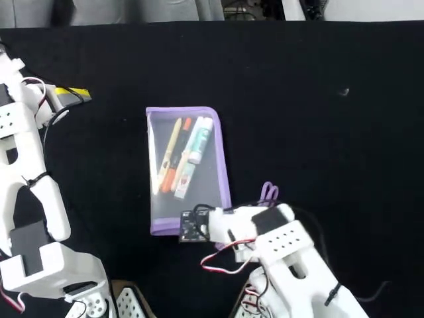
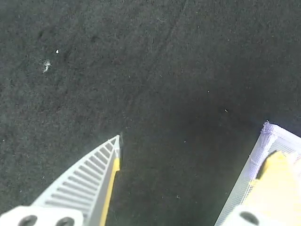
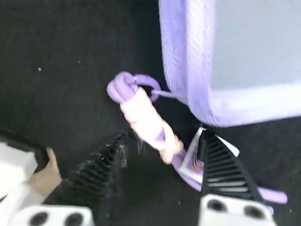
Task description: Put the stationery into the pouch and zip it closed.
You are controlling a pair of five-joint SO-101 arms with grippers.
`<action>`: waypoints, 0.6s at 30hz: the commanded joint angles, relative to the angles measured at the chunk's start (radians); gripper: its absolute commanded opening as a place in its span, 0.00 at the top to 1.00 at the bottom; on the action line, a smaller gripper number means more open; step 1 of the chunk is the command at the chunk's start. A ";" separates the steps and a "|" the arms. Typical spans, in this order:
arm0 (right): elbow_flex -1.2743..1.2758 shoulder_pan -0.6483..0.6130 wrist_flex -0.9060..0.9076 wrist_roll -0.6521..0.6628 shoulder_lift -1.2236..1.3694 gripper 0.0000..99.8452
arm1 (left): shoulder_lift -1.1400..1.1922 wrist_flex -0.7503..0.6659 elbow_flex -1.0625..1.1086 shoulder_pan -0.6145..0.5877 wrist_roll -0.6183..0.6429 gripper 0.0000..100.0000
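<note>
Nearest, the right gripper point(image 3: 163, 136) sits at the 5 o'clock corner of the pouch point(image 1: 199, 209), its fingers spread either side of the purple pull cord point(image 3: 141, 117). The cord lies on the black table point(image 1: 331, 132) between them, not clamped. Beyond it, the clear, purple-edged pouch lies flat mid-table with the stationery point(image 1: 182, 156) inside, pens and a tube lying lengthwise. Farthest, at about 10 o'clock from the pouch and well apart from it, the left gripper point(image 2: 193, 136) hangs over the table with its fingers spread.
</note>
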 commanded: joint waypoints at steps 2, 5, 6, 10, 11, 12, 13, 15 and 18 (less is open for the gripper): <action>0.027 -0.055 -0.072 -0.032 -0.022 0.77 | -0.012 -0.018 -0.007 -0.013 0.008 0.55; 0.030 -0.068 -0.095 -0.044 -0.022 0.77 | -0.012 -0.018 -0.008 -0.012 0.009 0.55; 0.030 -0.069 -0.100 -0.043 -0.022 0.77 | -0.012 -0.018 -0.010 -0.012 0.009 0.55; 0.038 -0.114 -0.100 -0.043 -0.021 0.77 | -0.012 -0.018 -0.005 -0.012 0.009 0.55; 0.038 -0.124 -0.097 -0.043 -0.021 0.77 | -0.012 -0.018 -0.005 -0.012 0.008 0.55; 0.039 -0.126 -0.095 -0.043 -0.021 0.77 | -0.012 -0.018 -0.005 -0.012 0.008 0.55; 0.039 -0.129 -0.094 -0.043 -0.021 0.77 | -0.012 -0.018 -0.005 -0.012 0.006 0.55; 0.045 -0.132 -0.092 -0.043 -0.021 0.79 | -0.012 -0.018 -0.005 -0.012 0.005 0.55; 0.047 -0.132 -0.092 -0.043 -0.021 0.88 | -0.012 -0.018 -0.004 -0.012 0.005 0.55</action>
